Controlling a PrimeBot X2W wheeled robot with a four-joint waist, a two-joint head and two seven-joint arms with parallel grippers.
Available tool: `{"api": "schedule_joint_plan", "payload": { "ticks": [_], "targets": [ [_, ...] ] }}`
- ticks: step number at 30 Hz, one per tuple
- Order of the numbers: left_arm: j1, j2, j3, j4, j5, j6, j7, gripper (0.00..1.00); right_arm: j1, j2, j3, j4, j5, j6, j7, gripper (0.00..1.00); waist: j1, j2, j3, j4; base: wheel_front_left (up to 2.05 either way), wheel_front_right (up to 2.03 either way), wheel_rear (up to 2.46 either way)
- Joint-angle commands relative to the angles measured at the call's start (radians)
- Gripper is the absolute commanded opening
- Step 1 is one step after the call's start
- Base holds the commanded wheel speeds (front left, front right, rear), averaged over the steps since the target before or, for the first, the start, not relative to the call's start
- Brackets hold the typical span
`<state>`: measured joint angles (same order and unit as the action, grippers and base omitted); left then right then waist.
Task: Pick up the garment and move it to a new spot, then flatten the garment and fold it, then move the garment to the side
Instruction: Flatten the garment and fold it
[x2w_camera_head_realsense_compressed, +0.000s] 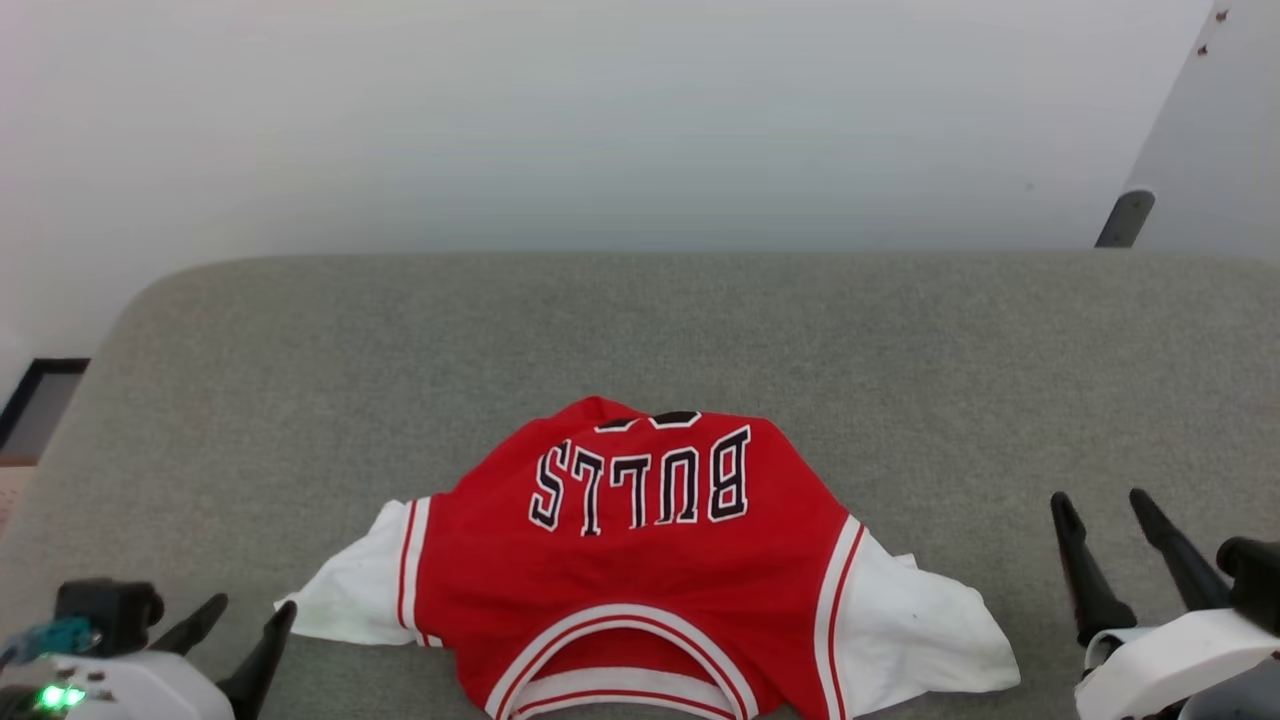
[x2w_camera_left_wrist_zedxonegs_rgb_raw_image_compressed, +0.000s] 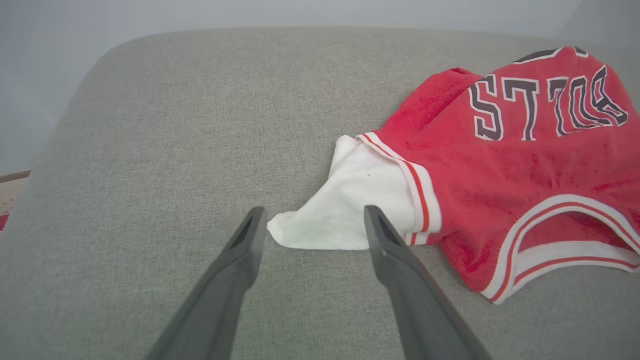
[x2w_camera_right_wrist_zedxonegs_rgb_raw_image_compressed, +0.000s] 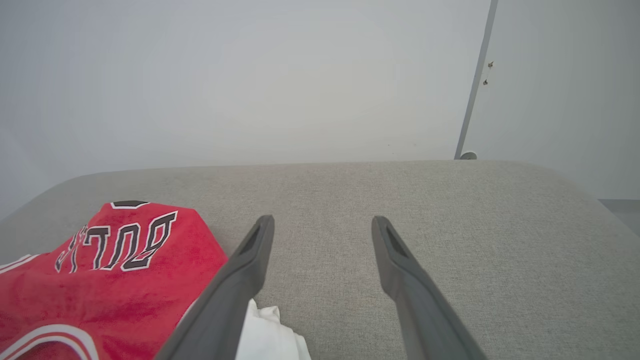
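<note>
Left gripper (x2w_camera_head_realsense_compressed: 250, 610) and right gripper (x2w_camera_head_realsense_compressed: 1100, 500) flank the garment (x2w_camera_head_realsense_compressed: 640, 560), both spread wide and empty, it's rumpled on the grey cushion (x2w_camera_head_realsense_compressed: 640, 330), and pinching only that floppy white sleeve (x2w_camera_left_wrist_zedxonegs_rgb_raw_image_compressed: 345, 210) would likely twist it.

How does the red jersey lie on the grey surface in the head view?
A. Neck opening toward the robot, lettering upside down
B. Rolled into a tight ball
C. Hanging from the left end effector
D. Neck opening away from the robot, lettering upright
A: the garment has its striped neck opening at the bottom edge of the head view, nearest the robot, and its lettering reads upside down.
</note>
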<state>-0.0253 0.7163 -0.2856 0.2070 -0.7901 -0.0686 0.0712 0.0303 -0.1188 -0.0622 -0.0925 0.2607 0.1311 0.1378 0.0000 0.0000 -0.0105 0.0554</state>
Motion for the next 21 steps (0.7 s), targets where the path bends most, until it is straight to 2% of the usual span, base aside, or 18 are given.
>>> {"api": "schedule_joint_plan", "payload": {
  "ticks": [1,10,21],
  "targets": [
    [-0.027,0.001,-0.012,0.021,0.010,-0.012,0.011,1.00,-0.014,-0.006,-0.007,-0.013,-0.009,-0.001,0.003,1.00,0.0000,0.0000,0.019,-0.008,0.00,0.00,0.00],
    [-0.171,-0.005,-0.104,0.164,0.037,-0.051,0.072,1.00,-0.040,-0.012,-0.019,-0.079,-0.024,-0.001,0.032,1.00,0.0000,0.0000,0.124,-0.030,0.00,0.00,0.00],
    [-0.314,-0.047,-0.202,0.373,0.056,-0.057,0.158,1.00,-0.066,-0.014,-0.024,-0.106,-0.037,-0.001,0.047,1.00,0.0000,0.0000,0.190,-0.036,0.00,0.00,0.00]
  ]
}}
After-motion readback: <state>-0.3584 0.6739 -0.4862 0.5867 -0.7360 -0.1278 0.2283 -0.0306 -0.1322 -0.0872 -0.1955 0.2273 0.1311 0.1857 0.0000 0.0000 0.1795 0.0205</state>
